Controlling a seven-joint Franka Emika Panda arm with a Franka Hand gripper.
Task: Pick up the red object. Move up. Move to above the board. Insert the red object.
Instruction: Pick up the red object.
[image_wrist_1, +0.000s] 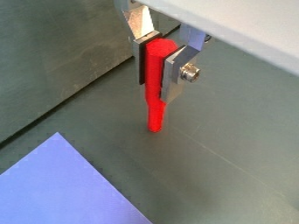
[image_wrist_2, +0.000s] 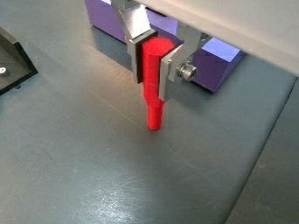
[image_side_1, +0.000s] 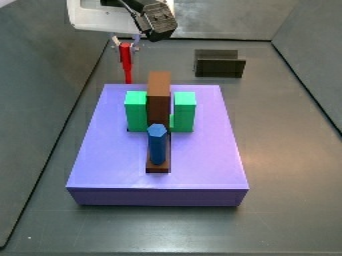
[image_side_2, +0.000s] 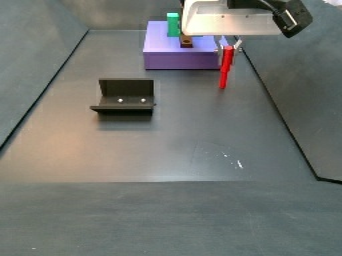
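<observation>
Red object (image_wrist_2: 152, 83) hangs upright, clamped at its top in the gripper (image_wrist_2: 153, 59) jaws, above the bench beside the board (image_side_1: 160, 150).

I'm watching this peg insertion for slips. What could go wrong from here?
The two-finger gripper holds the slim red rod-like peg only near its top, so it might tilt. The peg hangs beside the large flat lavender board, not above it; moving across low might strike the board's edge.
</observation>
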